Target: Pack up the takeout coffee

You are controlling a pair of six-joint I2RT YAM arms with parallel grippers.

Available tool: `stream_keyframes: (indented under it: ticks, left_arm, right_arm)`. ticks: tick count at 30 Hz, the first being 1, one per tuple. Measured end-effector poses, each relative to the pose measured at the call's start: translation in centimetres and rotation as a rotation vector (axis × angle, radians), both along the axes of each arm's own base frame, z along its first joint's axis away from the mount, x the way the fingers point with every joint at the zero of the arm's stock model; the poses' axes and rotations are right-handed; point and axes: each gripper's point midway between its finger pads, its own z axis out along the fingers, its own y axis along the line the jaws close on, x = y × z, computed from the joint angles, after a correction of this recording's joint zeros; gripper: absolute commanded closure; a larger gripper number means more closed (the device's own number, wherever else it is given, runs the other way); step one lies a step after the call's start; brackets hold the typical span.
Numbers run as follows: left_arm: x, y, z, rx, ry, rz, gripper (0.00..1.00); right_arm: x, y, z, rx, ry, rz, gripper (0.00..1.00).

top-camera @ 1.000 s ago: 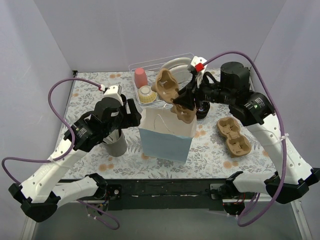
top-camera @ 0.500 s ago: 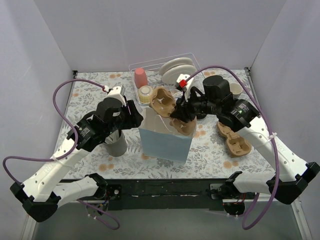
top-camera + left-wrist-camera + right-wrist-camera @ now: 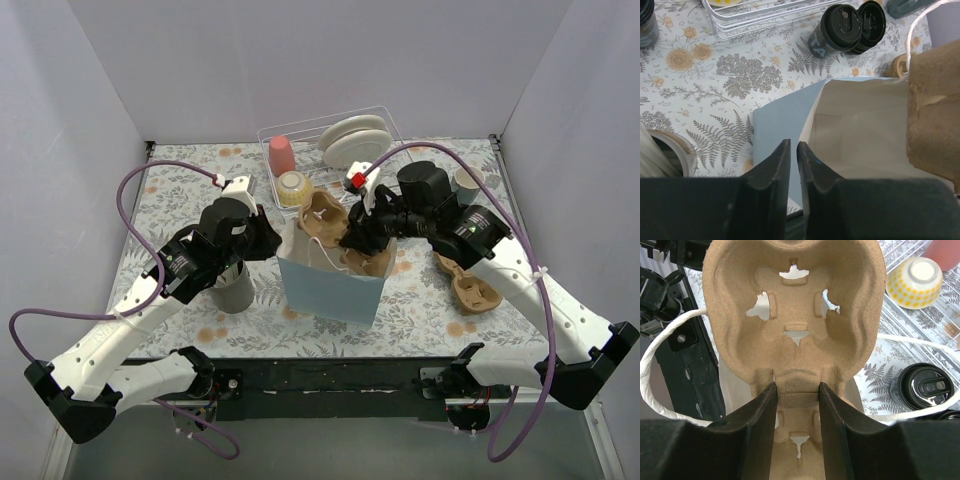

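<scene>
Right, step looks like carrier (image 3: 790, 315) into bag (image 3: 860, 120). Right gripper (image 3: 796, 387) is clamped on the carrier, left gripper (image 3: 793, 145) pinched nearly shut on the bag rim. Cups (image 3: 840, 27) sit beyond the left gripper, unpacked. Next: lower the carrier level.

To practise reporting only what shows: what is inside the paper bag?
Bare white inner walls of the paper bag; a cardboard cup carrier, held by the right gripper, hangs in its mouth. The floor beneath it is covered.
</scene>
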Motion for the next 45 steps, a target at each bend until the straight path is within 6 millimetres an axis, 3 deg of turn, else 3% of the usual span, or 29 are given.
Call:
stream_keyframes:
  ticks: [7,17,36,45]
  left_arm:
    - [0.2,-0.3,0.4,-0.012,-0.018,-0.011,1.0]
    - [0.1,-0.3,0.5,-0.014,-0.019,-0.013,1.0]
    - [-0.3,-0.8,0.6,-0.043,-0.022,-0.047,1.0]
    - [-0.7,-1.0,0.5,-0.061,-0.013,-0.064,1.0]
  right_arm:
    - [-0.9,1.0,-0.9,-0.029,0.002,0.054,0.65]
    - [-1.6,1.9,-5.5,-0.205,0.081,0.083,0.65]
    - [-1.3,1.6,-8.3,-0.352,0.093,0.036,0.65]
    - [-2.0,1.2,-12.4,-0.415,0.142,0.021,0.59]
